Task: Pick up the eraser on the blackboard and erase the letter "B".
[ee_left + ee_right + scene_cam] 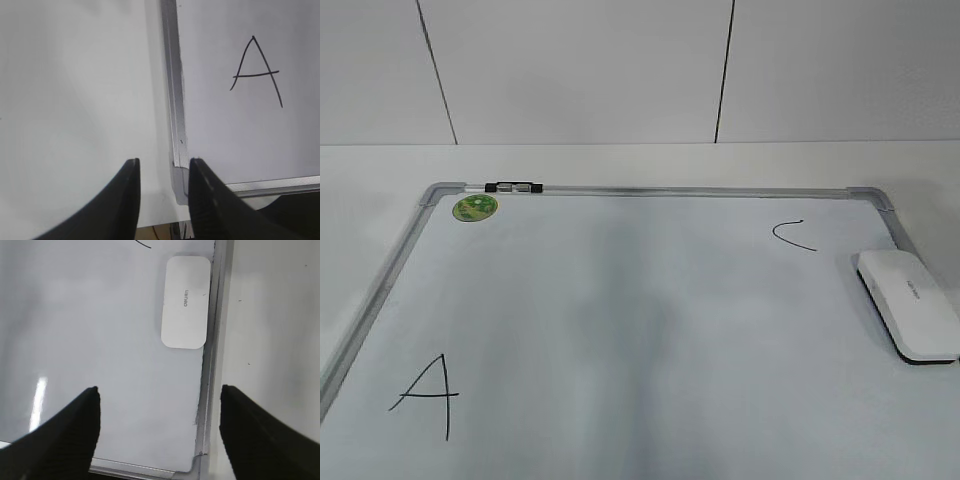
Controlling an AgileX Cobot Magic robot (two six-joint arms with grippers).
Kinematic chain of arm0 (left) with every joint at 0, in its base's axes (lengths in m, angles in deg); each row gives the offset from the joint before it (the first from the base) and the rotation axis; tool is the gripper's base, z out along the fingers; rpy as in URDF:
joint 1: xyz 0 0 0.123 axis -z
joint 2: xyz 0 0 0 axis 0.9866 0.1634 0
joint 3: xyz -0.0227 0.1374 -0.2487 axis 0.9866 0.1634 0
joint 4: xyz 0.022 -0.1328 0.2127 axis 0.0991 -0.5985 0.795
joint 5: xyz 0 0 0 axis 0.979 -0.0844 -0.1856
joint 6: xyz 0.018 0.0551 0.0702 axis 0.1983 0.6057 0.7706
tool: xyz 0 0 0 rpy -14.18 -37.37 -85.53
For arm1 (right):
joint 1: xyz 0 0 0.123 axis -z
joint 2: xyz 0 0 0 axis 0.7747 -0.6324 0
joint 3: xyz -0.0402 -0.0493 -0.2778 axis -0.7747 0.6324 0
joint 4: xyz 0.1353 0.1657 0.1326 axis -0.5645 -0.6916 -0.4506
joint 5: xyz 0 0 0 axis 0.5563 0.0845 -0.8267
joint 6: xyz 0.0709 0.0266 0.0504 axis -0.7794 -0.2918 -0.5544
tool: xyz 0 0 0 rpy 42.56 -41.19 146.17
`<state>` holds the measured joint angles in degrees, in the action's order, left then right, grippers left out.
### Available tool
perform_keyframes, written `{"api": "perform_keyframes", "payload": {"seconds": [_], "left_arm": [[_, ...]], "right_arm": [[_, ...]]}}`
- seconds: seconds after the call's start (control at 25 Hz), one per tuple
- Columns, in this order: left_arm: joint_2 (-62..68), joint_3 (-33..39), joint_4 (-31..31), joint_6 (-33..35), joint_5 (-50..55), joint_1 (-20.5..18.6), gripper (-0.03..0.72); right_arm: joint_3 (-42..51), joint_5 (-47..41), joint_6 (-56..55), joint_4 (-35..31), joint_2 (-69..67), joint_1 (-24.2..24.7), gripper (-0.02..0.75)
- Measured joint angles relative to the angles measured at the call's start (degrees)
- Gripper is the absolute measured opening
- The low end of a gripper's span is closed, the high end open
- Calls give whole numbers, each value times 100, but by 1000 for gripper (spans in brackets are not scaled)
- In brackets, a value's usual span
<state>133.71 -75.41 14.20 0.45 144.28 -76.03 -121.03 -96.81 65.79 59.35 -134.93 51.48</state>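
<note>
The whiteboard [650, 300] lies flat on the white table, pale bluish-white with a grey frame. The white eraser [910, 302] rests on its right edge, dark felt down; it also shows in the right wrist view [185, 302]. No letter "B" shows in any view. A black "A" [425, 395] is at the near left, also in the left wrist view [256, 70]. A small "C" [793, 235] is at the far right. My left gripper [162, 165] is open and empty over the board's near-left corner. My right gripper [159, 392] is wide open and empty over the near-right corner, short of the eraser.
A round green sticker [476, 207] and a black-and-silver clip [514, 187] sit at the board's far-left corner. White table [75, 100] surrounds the board, and a white panelled wall [580, 70] stands behind. Neither arm shows in the exterior view.
</note>
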Motion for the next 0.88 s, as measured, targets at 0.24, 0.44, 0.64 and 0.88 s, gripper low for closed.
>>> {"api": "perform_keyframes", "payload": {"seconds": [0.24,0.44,0.64,0.88], "left_arm": [[-1507,664,0,0,-235,0,245],[-2805,1366,0,0,-672,0,245],[-4274,2263,0,0,-807,0,245],[-6231,2437,0,0,-728,0,245]], "right_arm": [[1342,843,0,0,1678,0,572],[2339,993,4,0,2723,0,572],[2809,993,43,-10,3519,0,572],[2812,798,47,-43,4000,0,572]]}}
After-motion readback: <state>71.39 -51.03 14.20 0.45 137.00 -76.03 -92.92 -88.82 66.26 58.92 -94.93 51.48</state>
